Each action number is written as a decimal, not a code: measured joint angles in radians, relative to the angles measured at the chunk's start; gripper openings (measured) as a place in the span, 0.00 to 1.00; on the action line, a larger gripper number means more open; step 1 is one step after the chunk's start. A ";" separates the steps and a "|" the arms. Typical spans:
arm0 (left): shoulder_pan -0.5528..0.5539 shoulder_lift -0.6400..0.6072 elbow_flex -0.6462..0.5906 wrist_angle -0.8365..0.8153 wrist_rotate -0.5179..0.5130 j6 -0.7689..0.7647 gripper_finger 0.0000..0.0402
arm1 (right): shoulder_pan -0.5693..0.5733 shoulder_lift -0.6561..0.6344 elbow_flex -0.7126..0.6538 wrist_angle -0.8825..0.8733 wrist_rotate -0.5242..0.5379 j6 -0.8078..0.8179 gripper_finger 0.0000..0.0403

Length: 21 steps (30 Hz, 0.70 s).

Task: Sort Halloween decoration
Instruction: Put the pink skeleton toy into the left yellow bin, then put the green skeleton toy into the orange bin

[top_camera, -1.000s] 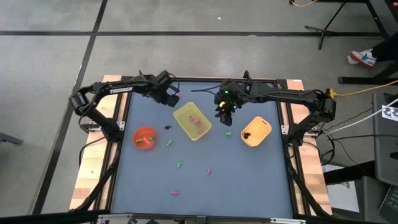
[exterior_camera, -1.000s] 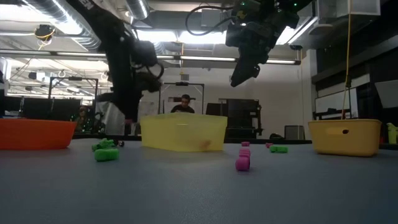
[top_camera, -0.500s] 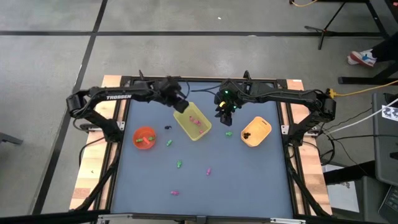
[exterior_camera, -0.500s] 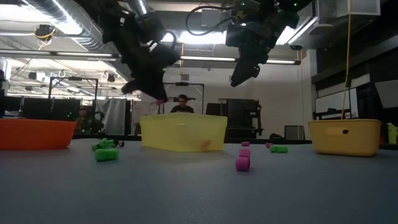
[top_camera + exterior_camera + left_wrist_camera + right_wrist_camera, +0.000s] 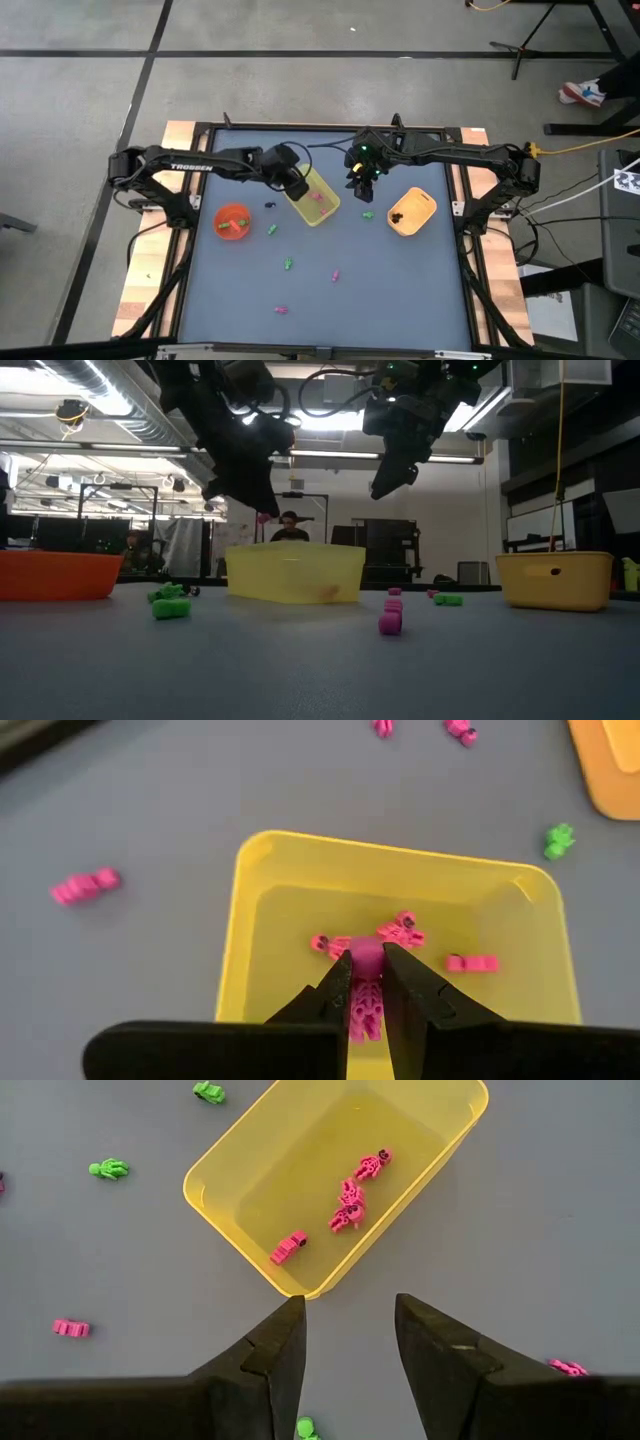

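Fingers (image 5: 340,988) of left tool (image 5: 366,982) half-hide pink trinket (image 5: 365,960).

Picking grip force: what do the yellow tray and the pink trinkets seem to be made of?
Yellow rectangular tray: likely thin glossy plastic, slightly translucent walls. Small pink trinkets inside: apparently hard moulded plastic, matte; the left claw pinches one without visible squashing.

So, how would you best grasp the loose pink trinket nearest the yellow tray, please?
Probably grip the pink trinket across its narrow middle, with the jaws coming straight down from above. It lies flat and elongated on the table, with bare surface all around it.
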 joint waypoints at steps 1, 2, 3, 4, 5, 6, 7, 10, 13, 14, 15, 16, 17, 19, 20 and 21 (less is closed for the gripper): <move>-0.006 0.000 0.000 0.000 -0.015 0.019 0.05 | 0.000 0.000 0.000 0.000 0.000 0.000 0.38; -0.012 0.000 0.000 -0.001 -0.024 0.048 0.05 | 0.000 0.000 0.000 0.000 0.000 0.000 0.38; -0.017 0.000 0.000 -0.001 -0.028 0.077 0.05 | 0.000 0.000 0.000 0.000 0.000 0.000 0.38; -0.021 0.000 0.000 -0.001 -0.029 0.103 0.05 | 0.000 0.000 0.000 0.000 0.000 0.000 0.38; -0.025 0.000 0.000 0.000 -0.029 0.123 0.06 | 0.000 0.000 0.000 0.000 0.000 0.000 0.38; -0.029 0.000 0.000 -0.001 -0.029 0.136 0.06 | 0.000 0.000 0.000 0.000 0.000 0.000 0.38; -0.032 0.000 0.000 -0.001 -0.032 0.145 0.07 | 0.000 0.000 0.000 0.000 0.000 0.000 0.38; -0.042 0.000 0.000 0.000 -0.060 0.149 0.12 | 0.000 0.000 0.000 0.000 0.000 0.000 0.38; -0.045 0.000 0.000 -0.001 -0.072 0.150 0.19 | 0.000 0.000 0.000 0.000 0.000 0.000 0.38; -0.045 0.000 0.000 -0.001 -0.072 0.150 0.21 | 0.000 0.000 0.000 0.000 0.000 0.000 0.38; -0.045 0.000 0.000 -0.001 -0.072 0.150 0.23 | 0.000 0.000 0.000 0.000 0.000 0.000 0.38; -0.045 0.000 0.000 -0.001 -0.072 0.150 0.25 | 0.000 0.000 0.000 0.000 0.000 0.000 0.38; -0.045 0.000 0.000 -0.001 -0.072 0.150 0.27 | 0.000 0.000 0.000 0.000 0.000 0.000 0.38; -0.045 0.000 0.000 -0.001 -0.073 0.150 0.30 | 0.000 0.000 0.000 0.000 0.000 0.000 0.38; -0.045 0.000 0.000 -0.001 -0.073 0.150 0.32 | 0.000 0.000 0.000 0.000 0.000 0.000 0.38; -0.045 0.000 0.000 -0.001 -0.073 0.150 0.33 | 0.000 0.000 0.000 -0.002 0.000 0.000 0.38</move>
